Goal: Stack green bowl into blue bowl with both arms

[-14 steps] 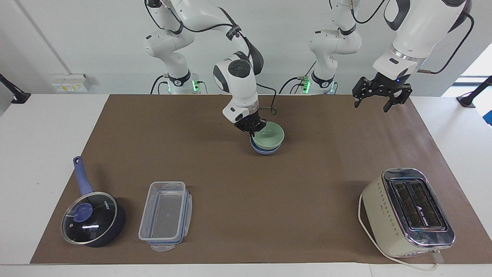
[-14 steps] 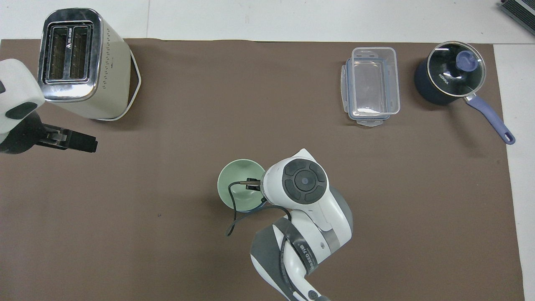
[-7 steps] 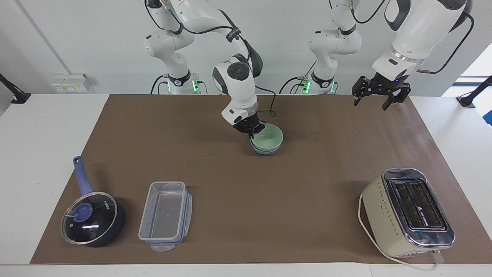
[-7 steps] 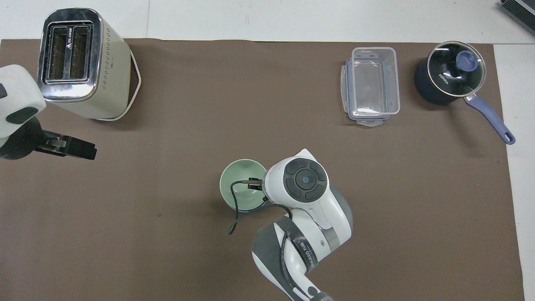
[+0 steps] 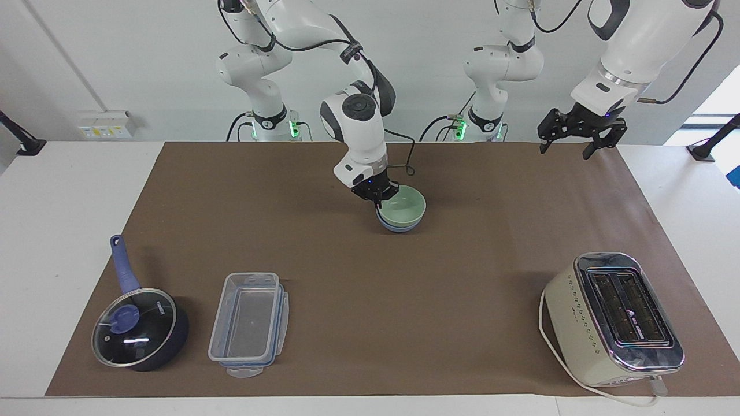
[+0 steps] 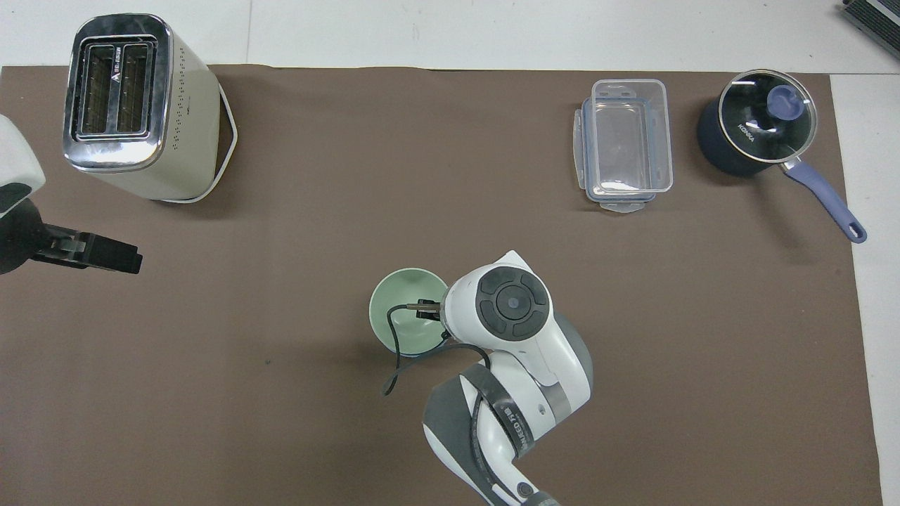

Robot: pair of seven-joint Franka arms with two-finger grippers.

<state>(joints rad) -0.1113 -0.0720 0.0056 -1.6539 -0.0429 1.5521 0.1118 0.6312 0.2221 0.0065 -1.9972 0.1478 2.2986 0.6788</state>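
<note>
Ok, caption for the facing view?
Right end effector at green bowl nested in blue bowl; left end effector raised.

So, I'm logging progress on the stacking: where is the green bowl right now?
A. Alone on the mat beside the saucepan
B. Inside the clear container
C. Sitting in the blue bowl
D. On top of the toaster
C: the green bowl sits nested in the blue bowl, with the right gripper at its rim and the left gripper waiting, raised and open.

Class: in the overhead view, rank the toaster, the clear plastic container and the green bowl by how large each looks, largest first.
1. toaster
2. clear plastic container
3. green bowl, partly covered by the right arm, though clearly smallest.
</note>
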